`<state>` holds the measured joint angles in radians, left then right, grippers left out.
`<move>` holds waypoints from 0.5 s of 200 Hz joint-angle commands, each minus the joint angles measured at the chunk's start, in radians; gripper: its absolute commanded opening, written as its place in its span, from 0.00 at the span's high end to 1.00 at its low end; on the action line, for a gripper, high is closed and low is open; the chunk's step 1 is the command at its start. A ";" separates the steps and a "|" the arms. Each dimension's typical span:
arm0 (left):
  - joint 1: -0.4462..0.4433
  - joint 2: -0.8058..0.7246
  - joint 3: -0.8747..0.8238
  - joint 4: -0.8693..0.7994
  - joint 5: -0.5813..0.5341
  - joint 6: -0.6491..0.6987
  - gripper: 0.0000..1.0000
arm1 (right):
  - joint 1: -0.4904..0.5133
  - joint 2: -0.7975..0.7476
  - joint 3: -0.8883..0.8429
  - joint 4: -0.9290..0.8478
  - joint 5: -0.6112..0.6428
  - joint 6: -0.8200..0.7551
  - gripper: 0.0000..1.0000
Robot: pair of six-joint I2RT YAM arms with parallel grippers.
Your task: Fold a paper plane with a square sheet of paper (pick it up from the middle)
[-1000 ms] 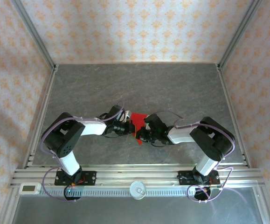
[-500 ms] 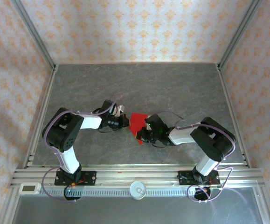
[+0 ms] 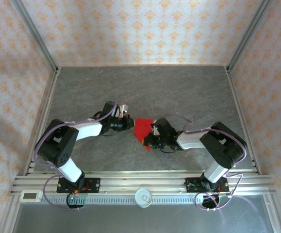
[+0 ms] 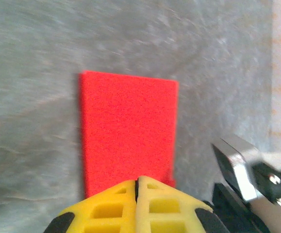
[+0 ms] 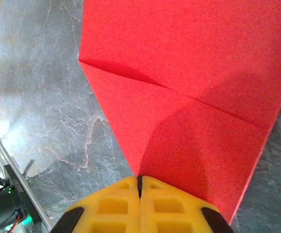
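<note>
**One sheet, two arms.** A single sheet of paper (image 3: 141, 129), bright matte red, lies flat on the grey tabletop (image 3: 145, 92). My left arm (image 3: 87, 130) reaches in from the sheet's left and my right arm (image 3: 191, 141) from its right. On the near side of the sheet I count one aluminium rail (image 3: 130, 182), which carries one round white disc (image 3: 142, 196) and one small white box (image 3: 31, 195). Three patterned walls (image 3: 140, 29) stand beyond the sheet and on both its flanks.

My left jaws are pressed together, their two yellow fingertips (image 4: 113, 206) meeting along a thin seam just beside the sheet's left edge. Whether they touch the paper I cannot tell. My right jaws are pressed together too. Their two yellow fingertips (image 5: 113, 206) sit flush against each other at the sheet's right side, where a pointed corner of paper runs in under them. Whether any paper is nipped between them I cannot tell.

The sheet is partly folded rather than square. From my left wrist it reads as a plain rectangle with straight edges, and a sliver of a second layer peeks out at one near corner. From my right wrist a crease crosses it at a slant. Below that crease the paper narrows along a slanted edge to a point at my fingertips, and a shadowed patch spreads over the flap. From above, one small red point juts from the sheet's near side toward the rail.
</note>
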<state>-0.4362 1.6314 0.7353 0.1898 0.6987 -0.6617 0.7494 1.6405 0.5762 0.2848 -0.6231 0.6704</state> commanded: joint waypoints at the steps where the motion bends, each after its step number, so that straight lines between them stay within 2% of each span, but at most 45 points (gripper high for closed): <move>1: -0.062 0.010 -0.014 0.062 0.026 -0.018 0.97 | -0.008 0.023 -0.022 -0.182 0.037 -0.040 1.00; 29: -0.084 0.088 -0.010 0.057 0.001 -0.021 0.98 | -0.008 0.021 -0.010 -0.188 0.035 -0.043 1.00; 64: -0.083 0.147 -0.014 0.007 -0.084 0.019 1.00 | -0.010 0.003 0.040 -0.203 0.027 -0.036 1.00; 100: -0.083 0.162 -0.058 0.019 -0.092 0.031 1.00 | -0.007 -0.029 0.086 -0.135 0.009 0.030 1.00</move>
<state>-0.5213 1.7607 0.7235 0.2375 0.6678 -0.6556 0.7486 1.6371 0.6319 0.1822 -0.6285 0.6601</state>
